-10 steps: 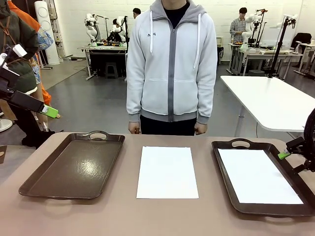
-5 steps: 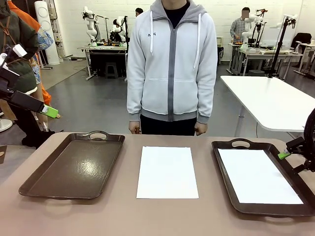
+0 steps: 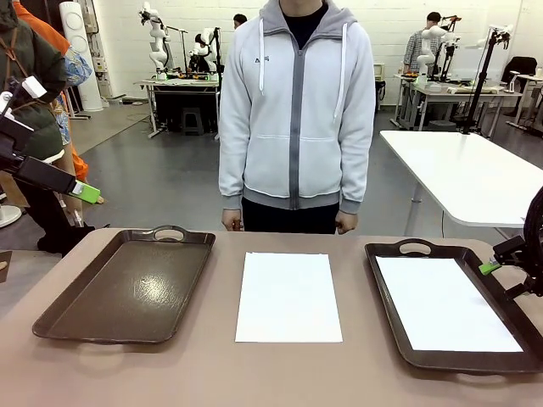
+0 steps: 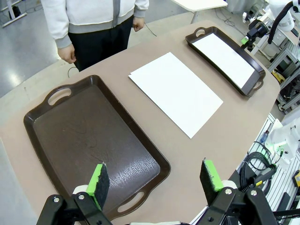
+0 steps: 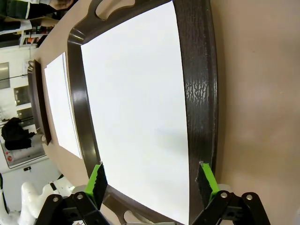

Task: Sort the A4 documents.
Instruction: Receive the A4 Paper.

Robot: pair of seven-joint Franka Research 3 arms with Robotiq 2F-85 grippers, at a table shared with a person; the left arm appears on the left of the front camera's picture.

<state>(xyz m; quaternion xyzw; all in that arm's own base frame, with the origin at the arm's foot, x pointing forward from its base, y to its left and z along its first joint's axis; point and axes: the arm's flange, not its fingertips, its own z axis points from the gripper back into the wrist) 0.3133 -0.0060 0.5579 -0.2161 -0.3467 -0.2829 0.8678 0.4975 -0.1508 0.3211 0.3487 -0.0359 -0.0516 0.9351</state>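
Midway along the light brown bench point(image 3: 212, 365), a plain white rectangular A4 paper sheet point(image 3: 288, 297) lies flat, its short sides facing the near and far edges. Toward the bench's left edge sits a dark brown plastic tray with cut-out handles point(image 3: 127, 284), its glossy bottom catching the light. Toward the right edge sits a matching dark brown tray point(image 3: 377, 280). A second white sheet point(image 3: 445, 303) lies flat inside it, ringed by the raised rim. The middle sheet lies between the trays, apart from both.

The robot's left hand point(image 4: 154, 177) hovers well above the bench on its left side, looking down over the tray there. Its green-padded fingers are spread wide with nothing between them. The robot's right hand point(image 5: 152, 179) hangs at the right edge, just beside the matching tray's rim, fingers likewise spread wide and gripping nothing.

At the far edge stands a person in a pale grey zipped hoodie point(image 3: 295, 110), arms down. The person's hands point(image 3: 231, 220) are just beyond the bench, apart from the paper. Behind are a grey workshop floor point(image 3: 170, 178) and, on the right, a white table point(image 3: 475, 174).
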